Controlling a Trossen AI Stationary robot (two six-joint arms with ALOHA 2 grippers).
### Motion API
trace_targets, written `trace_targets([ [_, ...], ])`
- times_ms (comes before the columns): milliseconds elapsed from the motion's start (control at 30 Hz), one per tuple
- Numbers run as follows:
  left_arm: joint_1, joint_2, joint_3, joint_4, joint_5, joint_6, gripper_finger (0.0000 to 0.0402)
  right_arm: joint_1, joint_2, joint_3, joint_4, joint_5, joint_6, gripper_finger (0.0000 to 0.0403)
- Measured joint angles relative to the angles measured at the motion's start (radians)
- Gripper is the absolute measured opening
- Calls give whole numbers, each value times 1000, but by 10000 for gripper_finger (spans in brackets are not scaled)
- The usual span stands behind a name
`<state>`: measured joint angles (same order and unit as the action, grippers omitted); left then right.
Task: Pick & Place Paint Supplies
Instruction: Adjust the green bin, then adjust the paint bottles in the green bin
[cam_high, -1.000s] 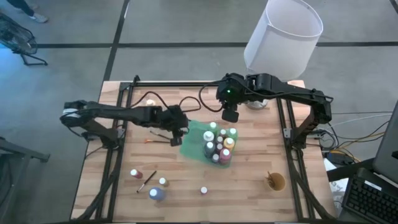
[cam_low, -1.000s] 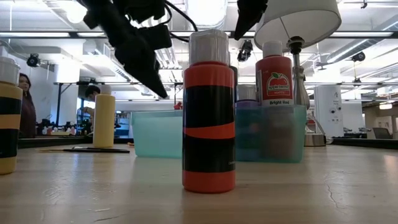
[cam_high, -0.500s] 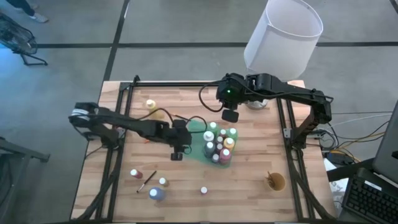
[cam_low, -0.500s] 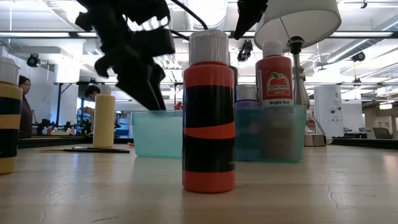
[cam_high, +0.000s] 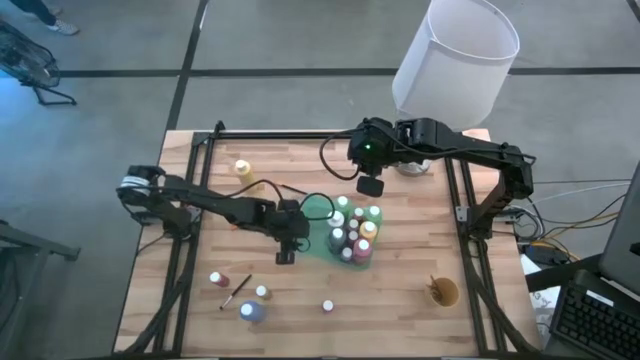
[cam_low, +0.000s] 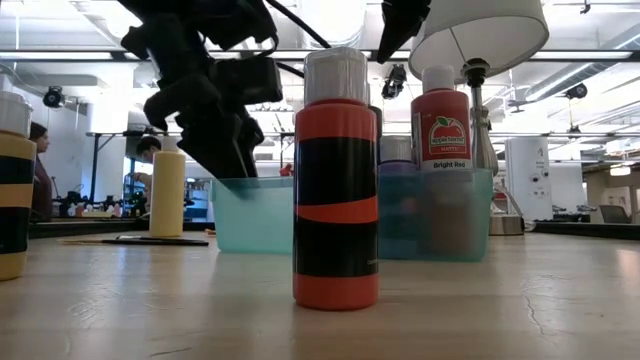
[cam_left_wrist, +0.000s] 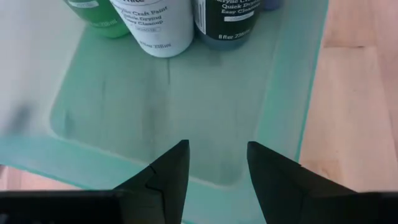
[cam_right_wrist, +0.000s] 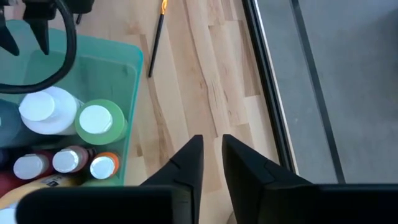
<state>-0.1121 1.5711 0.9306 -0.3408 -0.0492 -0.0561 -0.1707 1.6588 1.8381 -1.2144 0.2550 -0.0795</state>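
Observation:
A translucent green bin (cam_high: 312, 232) sits mid-table; several pale-capped paint bottles (cam_high: 352, 232) stand in its right half. My left gripper (cam_high: 285, 250) hovers open at the bin's left near corner, and its wrist view looks over the bin's bare floor (cam_left_wrist: 155, 106) toward the bottles (cam_left_wrist: 152, 25). My right gripper (cam_high: 370, 186) hangs over the bin's far side, fingers only a narrow gap apart (cam_right_wrist: 212, 149). Loose on the wood stand a yellow bottle (cam_high: 242, 168), a red one (cam_high: 217, 278) and three more (cam_high: 252, 310) near the front, with a brush (cam_high: 235, 292) lying among them.
A lamp with a white shade (cam_high: 455, 55) stands at the far right corner. A round tan cup (cam_high: 443, 292) sits near the right front. Another brush (cam_right_wrist: 155, 43) lies left of the bin. Black frame rails (cam_high: 185, 250) run along both table sides.
My left gripper has swung from the bin's far left corner toward the table's near edge and come down beside the bin's left near corner. The right arm has kept still.

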Motion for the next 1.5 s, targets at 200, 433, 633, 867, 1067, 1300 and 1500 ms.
trace_targets([
  [200, -30, 0, 2, -1, 37, -25, 168, 0, 0, 0, 0, 0, 0, 73],
  [433, -70, 0, 14, -5, 74, -31, 168, 0, 0, 0, 0, 0, 0, 95],
  [633, -79, 0, 21, -6, 118, -28, 168, 0, 0, 0, 0, 0, 0, 108],
  [867, -79, 0, 33, 17, 122, -18, 168, 0, 0, 0, 0, 0, 0, 119],
  [1067, -72, -1, 64, 33, -37, 59, 168, 0, 0, 0, 0, 1, 1, 129],
  [1300, -8, -1, 81, 33, -98, 93, 168, 0, 0, 0, 1, 1, -2, 136],
  [1500, 20, -1, 82, 70, -71, 134, 168, 0, 0, 0, 1, 2, -4, 118],
])
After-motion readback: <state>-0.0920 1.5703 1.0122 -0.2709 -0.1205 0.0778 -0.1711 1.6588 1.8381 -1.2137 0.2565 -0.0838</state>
